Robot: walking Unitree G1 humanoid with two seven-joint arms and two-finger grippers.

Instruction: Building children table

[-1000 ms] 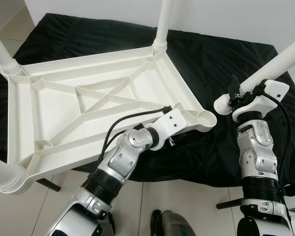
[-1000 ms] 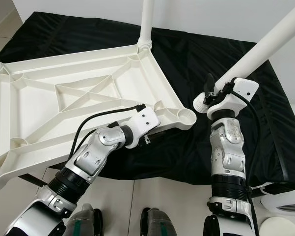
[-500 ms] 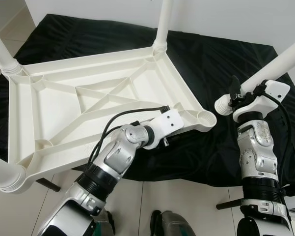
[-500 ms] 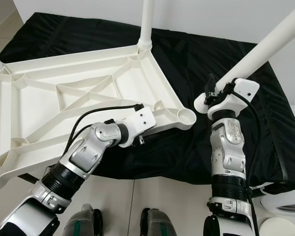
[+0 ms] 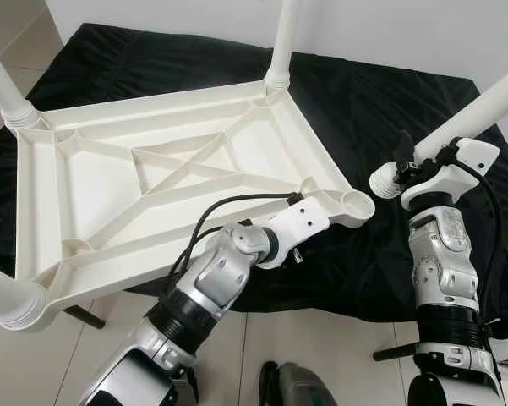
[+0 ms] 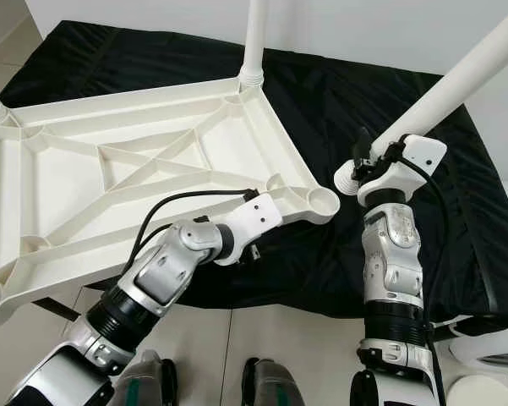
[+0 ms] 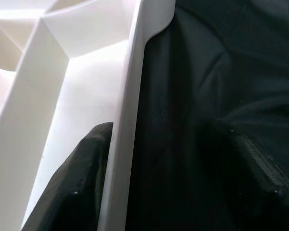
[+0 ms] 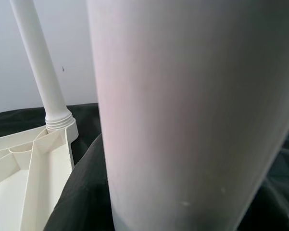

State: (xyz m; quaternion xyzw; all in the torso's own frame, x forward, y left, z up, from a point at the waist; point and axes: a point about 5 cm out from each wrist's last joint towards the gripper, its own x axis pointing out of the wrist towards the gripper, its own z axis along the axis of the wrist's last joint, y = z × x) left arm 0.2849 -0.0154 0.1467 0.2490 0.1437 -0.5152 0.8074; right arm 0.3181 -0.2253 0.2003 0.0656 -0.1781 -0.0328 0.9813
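A white plastic table top [image 5: 177, 169] lies upside down on a black cloth. Legs stand screwed in at the far corner [image 5: 281, 42], the far-left corner [image 5: 2, 85] and the near-left corner [image 5: 4, 300]. The near-right corner socket [image 5: 356, 204] is bare. My left gripper [image 5: 303, 241] sits at the near rim [image 7: 127, 120] just left of that socket, open. One finger [image 7: 77, 192] is inside the rim, the other on the cloth side. My right gripper [image 5: 410, 165] is shut on a loose white leg [image 5: 477, 110]. Its threaded end [image 5: 382, 182] hangs just right of the socket.
The black cloth [image 5: 380, 93] covers a low platform against a white wall. Pale tiled floor [image 5: 321, 338] runs along the near side, with my feet [image 5: 296, 385] on it. A black support bar [image 5: 84, 317] juts out under the near-left corner.
My left elbow has swung to the right and the left wrist has slid a little along the near rim toward the bare socket. The right arm and its leg have hardly moved.
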